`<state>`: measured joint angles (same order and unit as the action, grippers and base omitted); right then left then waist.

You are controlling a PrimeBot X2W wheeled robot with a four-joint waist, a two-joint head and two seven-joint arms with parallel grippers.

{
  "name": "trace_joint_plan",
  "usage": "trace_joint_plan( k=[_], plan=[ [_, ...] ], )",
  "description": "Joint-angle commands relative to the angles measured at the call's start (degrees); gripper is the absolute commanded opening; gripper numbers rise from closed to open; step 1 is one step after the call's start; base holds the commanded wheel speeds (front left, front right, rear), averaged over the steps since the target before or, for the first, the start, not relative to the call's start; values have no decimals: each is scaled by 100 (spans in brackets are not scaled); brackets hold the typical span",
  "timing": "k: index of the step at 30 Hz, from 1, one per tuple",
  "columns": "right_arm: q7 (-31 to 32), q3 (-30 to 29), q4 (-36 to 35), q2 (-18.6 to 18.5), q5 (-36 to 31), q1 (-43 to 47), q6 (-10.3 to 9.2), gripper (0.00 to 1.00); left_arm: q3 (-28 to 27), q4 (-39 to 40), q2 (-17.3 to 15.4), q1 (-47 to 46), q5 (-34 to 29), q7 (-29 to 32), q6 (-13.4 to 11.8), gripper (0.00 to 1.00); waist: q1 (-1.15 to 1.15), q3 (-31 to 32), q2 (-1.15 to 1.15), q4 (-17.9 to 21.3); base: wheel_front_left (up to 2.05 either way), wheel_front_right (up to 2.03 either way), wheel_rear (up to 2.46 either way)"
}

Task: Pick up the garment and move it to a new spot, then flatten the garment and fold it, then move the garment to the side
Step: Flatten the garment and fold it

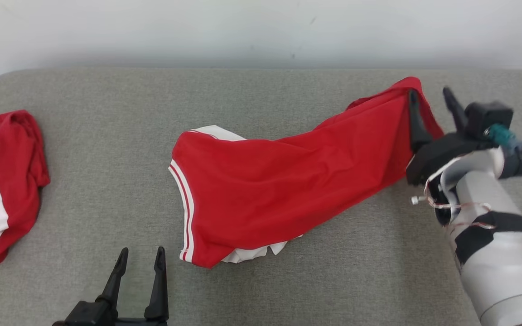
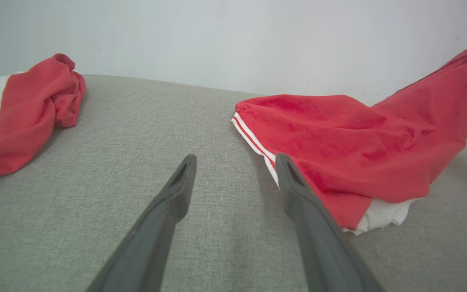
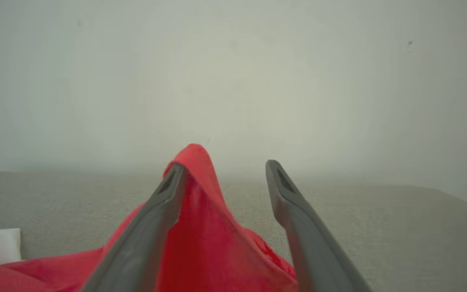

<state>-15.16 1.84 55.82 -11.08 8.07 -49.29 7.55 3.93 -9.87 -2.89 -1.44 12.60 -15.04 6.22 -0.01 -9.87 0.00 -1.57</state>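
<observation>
Red garment (image 1: 279, 181) lies crumpled mid-table (image 1: 107, 136); relocation likely done. Corner draped over one finger of right gripper (image 1: 429, 93), jaws wide. Left gripper (image 1: 142, 251) idle, jaws wide. Flattening, folding, side move remain.

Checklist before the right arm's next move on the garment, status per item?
1. Right gripper open: ok.
2. Garment free of the right fingers: not ok; a peak of cloth hangs over one finger, lifted off the grey surface.
3. Left gripper open and apart from the garment: ok.
4. Garment flat: not ok; creased, white layer bunched under its near edge.
5. Second garment out of the way: ok, at the surface's left end.
</observation>
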Motion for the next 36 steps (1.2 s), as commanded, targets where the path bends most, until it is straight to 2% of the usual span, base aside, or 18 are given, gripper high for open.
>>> trace_joint_plan(
  k=[1,8,14,18,24,30,36],
  plan=[
    [-7,47,94,8,35,79,-13,100,2,-18,2,22,-45,-11,16,100,1,45,0,53,0,0,0],
    [-8,363,649,-50,87,-88,-13,100,2,-85,2,25,-52,-11,56,100,1,72,0,76,0,0,0],
    [-7,467,446,-97,214,-65,-13,100,-26,-160,3,128,-13,-11,86,100,1,164,0,127,0,0,0],
    [-7,450,-62,-152,324,206,-13,100,12,-228,3,182,-46,-11,80,100,1,250,0,171,0,0,0],
    [-7,266,-1588,-123,458,1205,-13,100,35,-248,3,341,-108,-11,113,100,1,394,0,278,0,0,0],
    [-8,36,-2961,92,307,2378,-13,100,168,-318,3,427,-111,-11,132,100,1,410,0,396,0,0,0],
    [-7,-86,-3988,412,65,3312,-13,100,371,-404,2,296,-126,-11,121,100,1,332,0,463,0,0,0]
  ],
)
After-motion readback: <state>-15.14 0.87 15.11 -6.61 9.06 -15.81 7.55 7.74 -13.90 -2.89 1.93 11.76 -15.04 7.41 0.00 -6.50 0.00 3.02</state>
